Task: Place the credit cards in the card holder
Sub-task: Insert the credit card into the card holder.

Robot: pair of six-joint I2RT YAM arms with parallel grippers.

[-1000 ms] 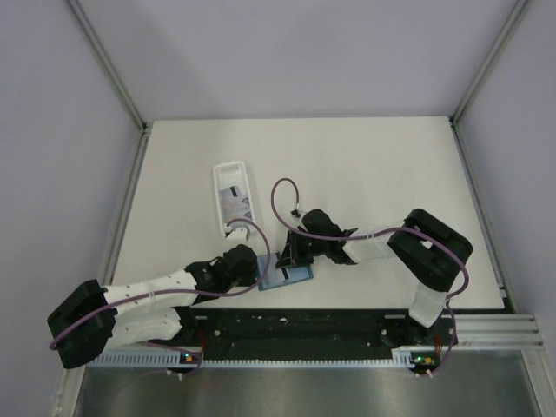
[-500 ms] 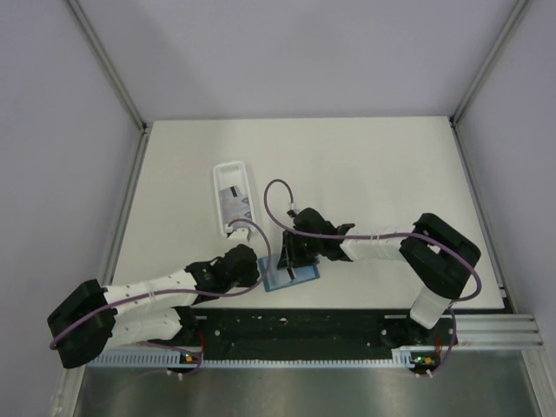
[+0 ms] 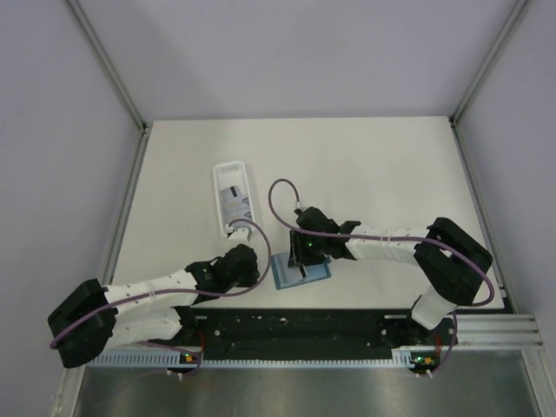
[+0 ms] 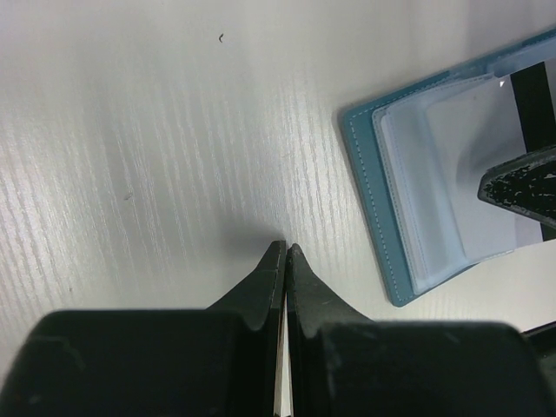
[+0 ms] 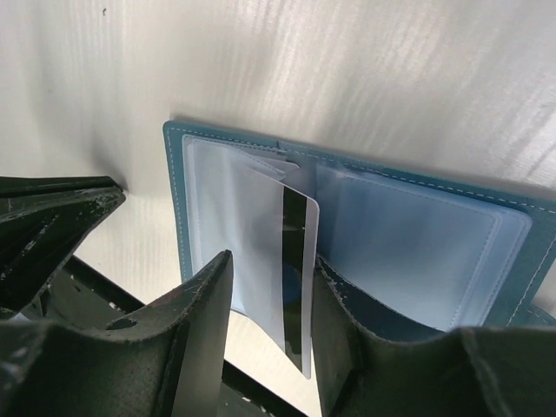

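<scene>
Top external view: one white table (image 3: 391,174), its surface finely grained like wood, carries everything. Two arms in white and black segments reach in from the near edge, each trailing a purple cable.

One long white plastic tray (image 3: 217,195) with rounded corners lies toward the table's left edge. It holds pale credit cards (image 3: 234,201) with dark markings, too small to count.

One card holder (image 5: 417,234) lies open and flat close to the near edge, about midway along it. It is teal with pale stitching, and has clear plastic sleeves inside.

One card (image 5: 291,261), thin, glossy and pale grey with a black stripe, sits partly tucked in at the holder's fold.

The right gripper (image 5: 269,269), matte black and scuffed, has its jaws parted on either side of that card. I cannot tell whether they touch it.

The left gripper (image 4: 286,248) has its jaws pressed together on nothing, tips over bare table just beside the holder.
</scene>
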